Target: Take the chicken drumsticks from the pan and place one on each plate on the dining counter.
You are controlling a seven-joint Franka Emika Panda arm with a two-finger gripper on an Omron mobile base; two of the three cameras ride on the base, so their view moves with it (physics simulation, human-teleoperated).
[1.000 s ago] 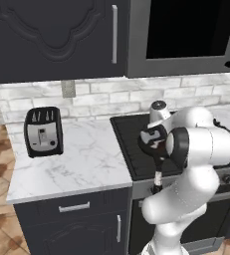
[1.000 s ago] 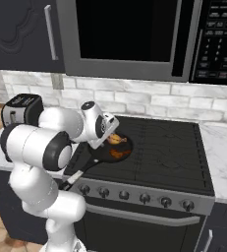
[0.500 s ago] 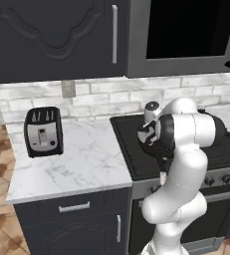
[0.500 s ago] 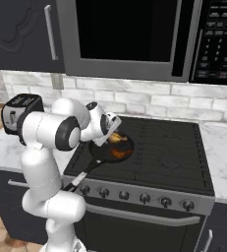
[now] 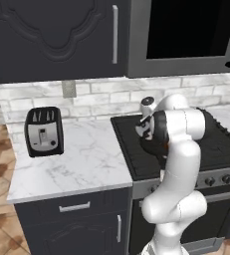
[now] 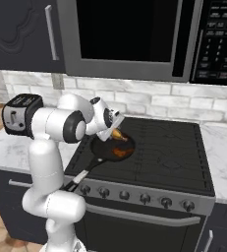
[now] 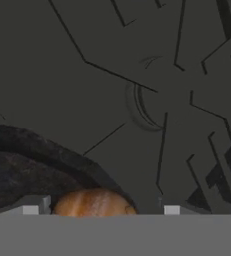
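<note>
Gripper (image 7: 101, 210) hovered low over the black pan (image 6: 111, 147) on the stove (image 6: 169, 152), its fingertips (image 7: 32, 207) apart on either side of a golden-brown drumstick (image 7: 93, 202), at three and nine o'clock; whether they pressed it could not be told. Pan sat on the stove's front-left burner, handle toward seven o'clock.

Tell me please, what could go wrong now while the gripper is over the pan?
1. The gripper brackets a drumstick seen only partly between its fingertips; an off-centre grip may let it slip.
2. The drumstick lies close to the pan rim, so the fingers may hit the rim.
3. The pan handle sticks out past the stove front; a bump could shift the pan.
</note>
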